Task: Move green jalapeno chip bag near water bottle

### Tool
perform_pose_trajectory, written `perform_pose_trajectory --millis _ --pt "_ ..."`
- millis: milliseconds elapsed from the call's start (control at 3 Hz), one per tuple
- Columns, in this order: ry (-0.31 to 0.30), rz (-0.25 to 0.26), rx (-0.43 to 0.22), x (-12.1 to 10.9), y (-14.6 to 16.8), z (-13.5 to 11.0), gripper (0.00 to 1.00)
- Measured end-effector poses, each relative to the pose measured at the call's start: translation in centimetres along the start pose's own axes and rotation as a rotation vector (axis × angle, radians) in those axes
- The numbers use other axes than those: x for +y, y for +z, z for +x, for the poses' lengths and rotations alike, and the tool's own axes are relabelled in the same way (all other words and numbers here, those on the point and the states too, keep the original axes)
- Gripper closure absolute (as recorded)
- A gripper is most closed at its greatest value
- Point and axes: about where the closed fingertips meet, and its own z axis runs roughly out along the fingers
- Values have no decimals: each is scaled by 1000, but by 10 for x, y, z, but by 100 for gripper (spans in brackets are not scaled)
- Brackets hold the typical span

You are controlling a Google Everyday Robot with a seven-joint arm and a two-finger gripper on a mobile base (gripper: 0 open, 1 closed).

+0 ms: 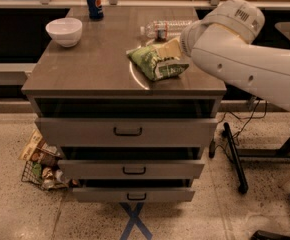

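From my station I see the gripper (183, 48) at the right end of the chip bag (157, 64), low over the right part of the cabinet top (95, 64). It is mostly hidden behind the white arm (245, 69), which reaches in from the right. I cannot tell whether it is clamped on the bag or released.

The crinkled green bag lies on the top, right of centre and towards the near edge. The water bottle (165, 29) lies on its side just beyond the bag, on the far side, with its cap pointing left. I cannot tell whether the 2 touch.

A white bowl (64, 31) sits at the far left of the top, well apart from the bag. A blue can (94, 3) stands upright at the far edge, right of the bowl.

Below the top, 3 drawers (127, 131) are pulled out in steps. A wire basket (40, 166) of snack packets rests on the floor at the cabinet's left. A blue tape cross (134, 219) marks the floor in front.
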Motion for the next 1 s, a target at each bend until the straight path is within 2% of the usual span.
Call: perform_pose_trajectory --millis 333,667,1000 --pt "88 -1 -95 -21 -52 -12 0" --pt "142 23 -152 -37 -80 -21 0" --pt "158 23 -154 -36 -80 -21 0"
